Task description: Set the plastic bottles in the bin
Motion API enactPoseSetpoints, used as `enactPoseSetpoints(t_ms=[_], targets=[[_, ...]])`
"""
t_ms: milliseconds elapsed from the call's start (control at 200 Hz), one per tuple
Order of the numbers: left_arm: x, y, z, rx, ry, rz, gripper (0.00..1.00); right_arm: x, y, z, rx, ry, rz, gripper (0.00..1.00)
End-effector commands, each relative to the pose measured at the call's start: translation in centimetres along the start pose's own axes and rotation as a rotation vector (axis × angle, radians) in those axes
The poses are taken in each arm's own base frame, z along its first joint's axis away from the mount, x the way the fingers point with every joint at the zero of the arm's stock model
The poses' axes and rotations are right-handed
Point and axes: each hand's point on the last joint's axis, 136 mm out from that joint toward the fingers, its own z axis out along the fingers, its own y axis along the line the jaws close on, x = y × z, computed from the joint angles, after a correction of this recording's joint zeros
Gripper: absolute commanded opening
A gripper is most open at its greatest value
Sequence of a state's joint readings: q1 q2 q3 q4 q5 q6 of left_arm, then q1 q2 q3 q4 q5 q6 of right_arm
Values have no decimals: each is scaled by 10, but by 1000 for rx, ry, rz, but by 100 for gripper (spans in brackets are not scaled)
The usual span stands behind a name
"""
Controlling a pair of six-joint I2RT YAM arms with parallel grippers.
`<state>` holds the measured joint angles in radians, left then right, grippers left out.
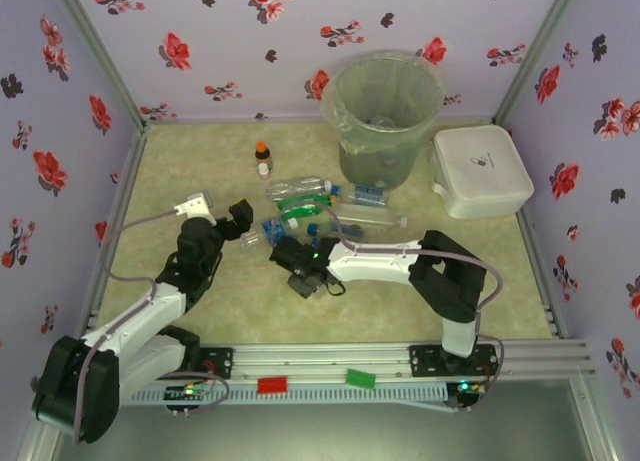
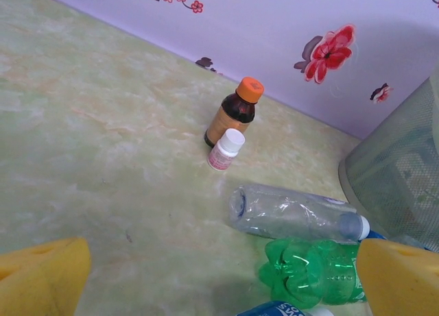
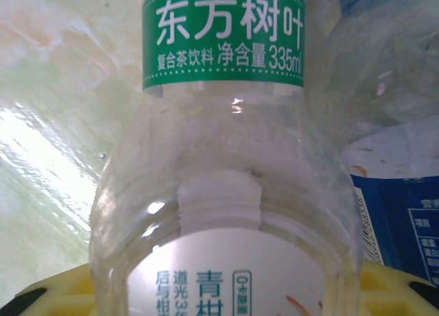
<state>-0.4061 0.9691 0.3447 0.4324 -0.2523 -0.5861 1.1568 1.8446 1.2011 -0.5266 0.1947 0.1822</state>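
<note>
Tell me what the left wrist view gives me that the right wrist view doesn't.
Left wrist: the open left gripper looks across the table at a brown orange-capped bottle, a small white-capped bottle, a lying clear bottle, a green bottle, the bin and the flowered wall.
Right wrist: a close-up of a clear green-labelled bottle gripped by the right gripper, with a blue-labelled bottle at its right.
Both: yellow gripper fingers at the bottom corners, the pale green table, plastic bottles lying on it.
</note>
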Motion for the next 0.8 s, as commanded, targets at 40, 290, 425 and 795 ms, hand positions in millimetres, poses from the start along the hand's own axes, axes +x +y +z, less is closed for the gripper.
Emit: enactPoseSetpoints(t_ms=[40, 290, 425, 795], targets=[[-7, 6, -1, -24, -30, -15, 100, -37, 3, -41, -60, -184, 22, 39], [-10, 9, 0, -36, -30, -13, 100, -100, -35, -112, -195, -433, 226, 37], [-14, 7, 0, -34, -34, -10, 100, -133, -74, -161, -233, -597, 312, 36], [-12, -2, 4, 6, -8, -22, 100, -176, -220, -279, 79, -956, 393, 35]])
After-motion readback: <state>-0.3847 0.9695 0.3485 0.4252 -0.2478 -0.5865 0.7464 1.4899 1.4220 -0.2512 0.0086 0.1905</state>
